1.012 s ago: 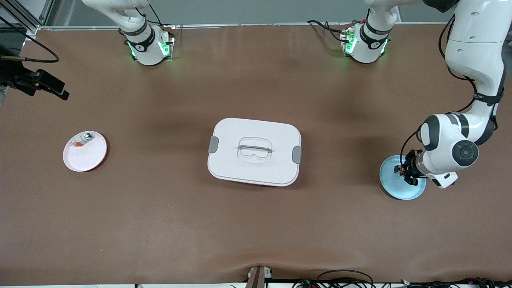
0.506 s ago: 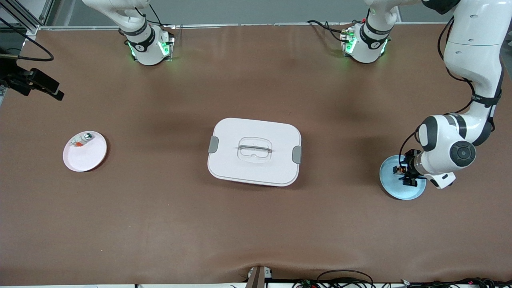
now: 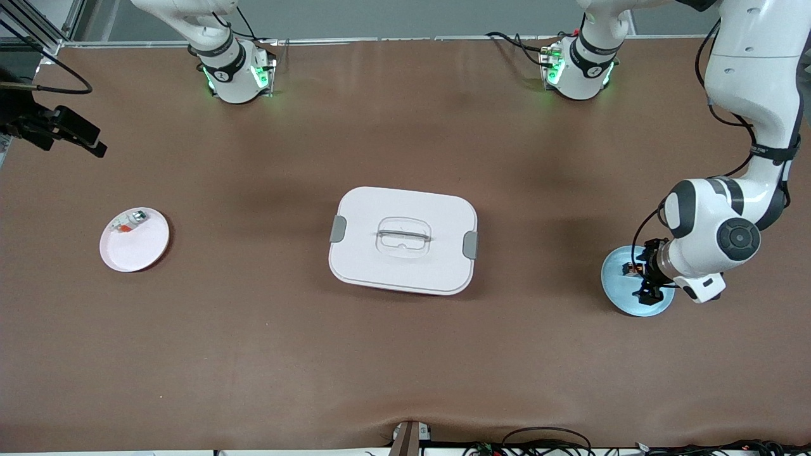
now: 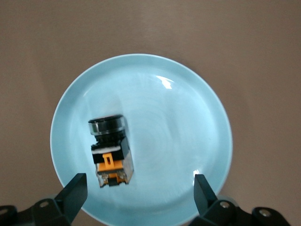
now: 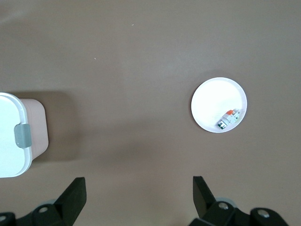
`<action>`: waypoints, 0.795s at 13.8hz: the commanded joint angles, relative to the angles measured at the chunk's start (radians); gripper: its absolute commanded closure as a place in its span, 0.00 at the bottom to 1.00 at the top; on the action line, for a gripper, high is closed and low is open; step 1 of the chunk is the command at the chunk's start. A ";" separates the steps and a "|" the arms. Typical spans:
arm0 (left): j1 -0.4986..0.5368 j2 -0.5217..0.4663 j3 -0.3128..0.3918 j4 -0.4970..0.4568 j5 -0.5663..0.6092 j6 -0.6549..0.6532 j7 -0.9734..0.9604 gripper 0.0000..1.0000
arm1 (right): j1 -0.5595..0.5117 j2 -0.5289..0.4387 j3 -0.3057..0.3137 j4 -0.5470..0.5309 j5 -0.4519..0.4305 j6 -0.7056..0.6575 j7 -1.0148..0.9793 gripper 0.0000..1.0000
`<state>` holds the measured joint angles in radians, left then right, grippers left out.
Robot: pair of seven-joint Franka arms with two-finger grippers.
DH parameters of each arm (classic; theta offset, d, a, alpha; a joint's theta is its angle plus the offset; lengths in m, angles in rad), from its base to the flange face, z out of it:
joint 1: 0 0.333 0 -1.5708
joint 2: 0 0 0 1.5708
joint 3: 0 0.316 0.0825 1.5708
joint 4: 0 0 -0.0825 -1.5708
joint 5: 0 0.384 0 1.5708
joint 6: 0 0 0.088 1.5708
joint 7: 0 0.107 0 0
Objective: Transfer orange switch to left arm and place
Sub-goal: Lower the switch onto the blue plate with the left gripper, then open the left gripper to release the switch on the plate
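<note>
The orange switch (image 4: 110,150) lies on its side on a light blue plate (image 4: 188,117). It is a black block with an orange tab and a round black cap. In the front view the switch (image 3: 629,270) and the blue plate (image 3: 624,296) sit at the left arm's end of the table. My left gripper (image 4: 138,183) is open just over the plate, with the switch near one finger and untouched. It shows in the front view too (image 3: 646,275). My right gripper (image 3: 79,134) is open and empty, held high over the right arm's end of the table. The white box (image 3: 402,240) stands mid-table.
A white round plate (image 3: 142,250) at the right arm's end holds a small silver-white part (image 3: 128,221) with green and red bits. Both show in the right wrist view, the plate (image 5: 214,101) and the part (image 5: 228,117), with the box's corner (image 5: 11,136) in the same view.
My left gripper has shifted a little over the blue plate, and opened wide. My right gripper has barely moved at the table's edge. The switch has not moved.
</note>
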<state>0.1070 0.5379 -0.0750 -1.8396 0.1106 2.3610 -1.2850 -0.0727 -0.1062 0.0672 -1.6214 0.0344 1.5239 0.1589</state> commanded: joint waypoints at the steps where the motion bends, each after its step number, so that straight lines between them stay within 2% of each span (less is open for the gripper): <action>1: 0.007 -0.073 -0.017 -0.018 0.008 -0.049 0.163 0.00 | -0.028 -0.035 0.022 -0.038 -0.014 0.024 0.002 0.00; 4: 0.007 -0.101 -0.028 -0.027 0.006 -0.062 0.396 0.00 | -0.028 -0.035 0.023 -0.038 -0.024 0.032 0.001 0.00; 11: 0.003 -0.156 -0.048 -0.044 0.006 -0.060 1.120 0.00 | -0.030 -0.036 0.023 -0.040 -0.034 0.041 -0.012 0.00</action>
<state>0.1056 0.4279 -0.1120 -1.8509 0.1106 2.3092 -0.3126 -0.0783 -0.1105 0.0688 -1.6297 0.0175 1.5500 0.1562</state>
